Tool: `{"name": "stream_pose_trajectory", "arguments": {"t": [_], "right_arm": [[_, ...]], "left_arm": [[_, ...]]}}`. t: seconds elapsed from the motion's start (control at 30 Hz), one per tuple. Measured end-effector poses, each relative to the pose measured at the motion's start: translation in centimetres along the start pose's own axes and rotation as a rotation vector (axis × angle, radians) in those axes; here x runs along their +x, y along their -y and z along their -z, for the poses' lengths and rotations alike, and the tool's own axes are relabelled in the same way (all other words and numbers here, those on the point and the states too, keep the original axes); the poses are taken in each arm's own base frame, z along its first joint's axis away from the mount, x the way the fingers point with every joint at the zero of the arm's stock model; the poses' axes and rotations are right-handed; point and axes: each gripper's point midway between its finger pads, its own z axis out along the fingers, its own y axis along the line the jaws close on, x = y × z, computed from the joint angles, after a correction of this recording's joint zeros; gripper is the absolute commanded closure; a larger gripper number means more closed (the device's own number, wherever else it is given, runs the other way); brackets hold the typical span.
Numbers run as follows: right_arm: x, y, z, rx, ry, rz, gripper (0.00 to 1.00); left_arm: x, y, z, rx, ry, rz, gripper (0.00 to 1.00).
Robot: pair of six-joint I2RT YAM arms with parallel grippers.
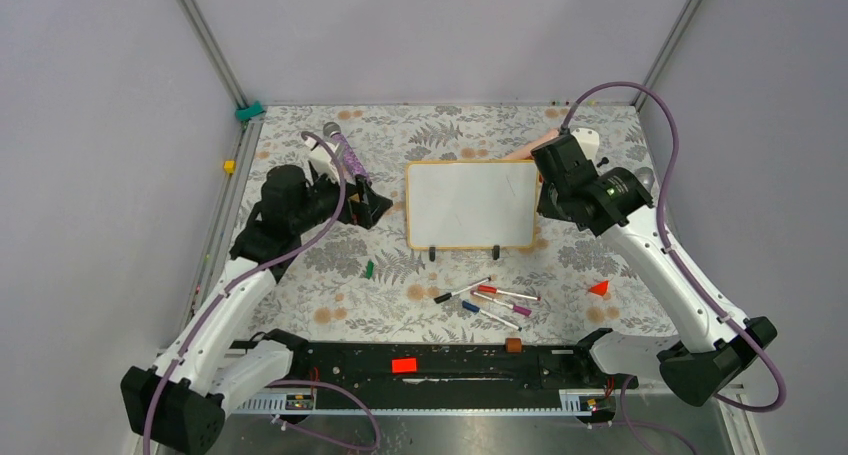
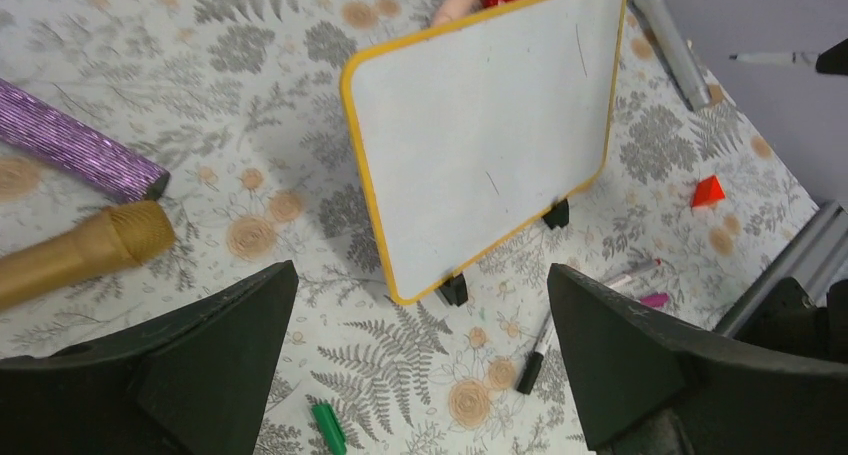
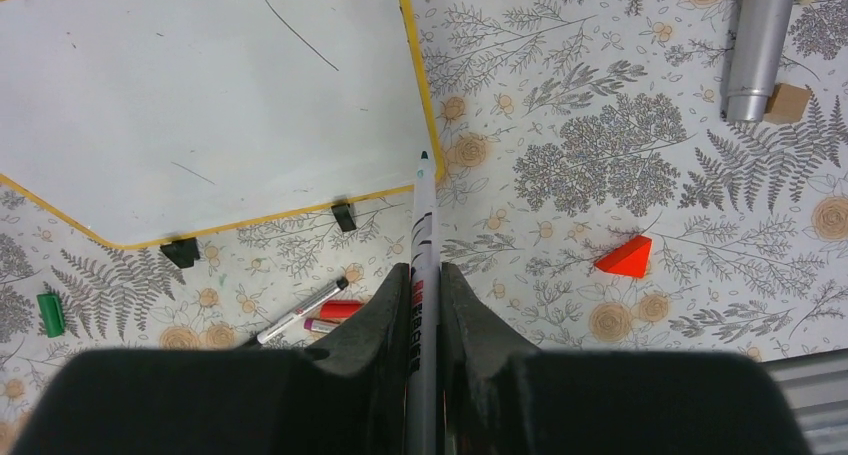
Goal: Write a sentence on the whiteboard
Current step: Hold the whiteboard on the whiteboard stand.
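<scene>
- The whiteboard sits mid-table, toward the far side, with its two black clip feet on its near edge. Its white face carries only a few faint thin strokes.
- The left arm reaches from its near-left base toward the far right, elbow bent and wrist aimed at the board's left edge.
- The left gripper is just left of the board and apart from it, its jaws spread wide and holding nothing.
- The right arm climbs from its near-right base and folds back leftward.
- The right gripper hangs by the board's far-right corner, clamped tight on a marker.
- The marker's tip points at the frame's right edge; whether it touches cannot be told.
- Loose markers lie on the near side of the board.
</scene>
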Motion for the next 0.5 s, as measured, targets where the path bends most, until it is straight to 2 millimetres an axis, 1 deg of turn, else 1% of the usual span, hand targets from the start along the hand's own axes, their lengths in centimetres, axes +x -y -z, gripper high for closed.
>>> {"name": "stream_pose_trajectory", "arguments": {"t": [0.13, 0.23, 0.37, 0.43, 0.5], "right_arm": [[-0.1, -0.1, 0.0, -0.004, 0.003, -0.003, 1.0], [0.0, -0.2, 0.0, -0.011, 0.0, -0.005, 1.0], [0.0, -0.4, 0.2, -0.027, -0.004, -0.007, 1.0], [0.0, -0.4, 0.3, -0.03, -0.001, -0.007, 1.0], [-0.1, -0.4, 0.3, -0.031, 0.001, -0.005, 1.0]], "left_arm": [[2.2, 0.0, -1.3, 0.039, -0.104, 0.032, 0.01], [3.1, 0.6, -1.8, 0.084, -0.151, 0.061, 0.01], [3.5, 2.1, -1.9, 0.169, -0.17, 0.141, 0.01], [4.1, 2.8, -1.8, 0.219, -0.187, 0.203, 0.01], [5.4, 3.2, -1.5, 0.262, -0.222, 0.287, 0.01]]}}
